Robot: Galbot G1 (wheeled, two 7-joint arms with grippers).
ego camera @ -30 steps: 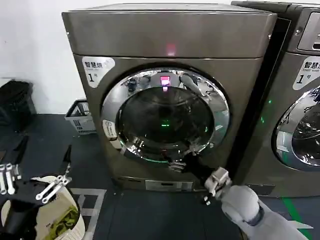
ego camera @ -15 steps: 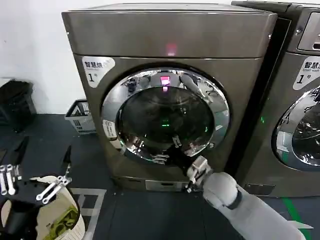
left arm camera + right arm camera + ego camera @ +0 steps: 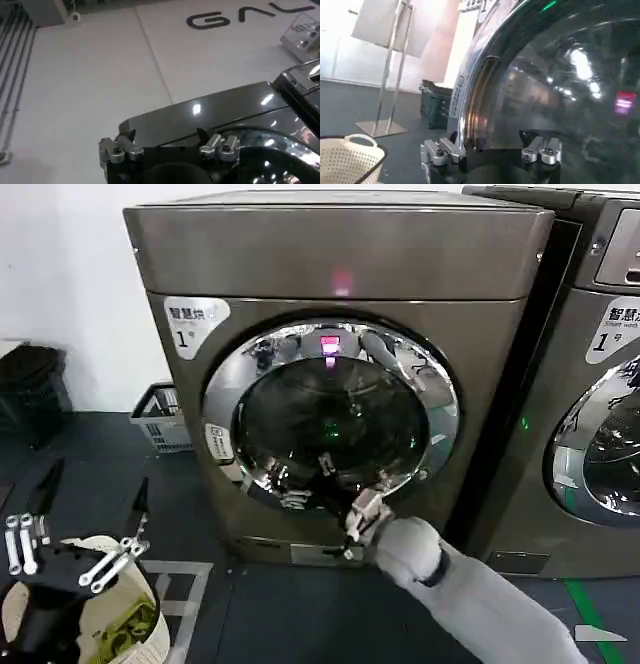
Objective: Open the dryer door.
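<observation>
The bronze-grey dryer (image 3: 340, 254) fills the middle of the head view, and its sticker is marked "1". The dryer door (image 3: 330, 414), a chrome ring around dark glass, lies flat against the front. My right gripper (image 3: 350, 479) is open at the door's lower edge, with dark fingers reaching up onto the ring. In the right wrist view the right gripper (image 3: 491, 137) stands open, with the edge of the chrome ring (image 3: 472, 100) close between its fingers. My left gripper (image 3: 92, 494) hangs open and empty at the lower left, away from the machine, and its fingertips (image 3: 131, 135) are spread.
A twin machine (image 3: 600, 384) stands tight against the dryer's right side. A grey basket (image 3: 160, 419) and a black crate (image 3: 30, 389) sit on the dark floor to the left. A white laundry basket (image 3: 350, 155) is low beside the door, and a metal stand (image 3: 390, 75) is behind it.
My right gripper has slid leftward along the door's lower ring, from the lower right toward the bottom middle. The door has not visibly moved. The left arm shifted only slightly.
</observation>
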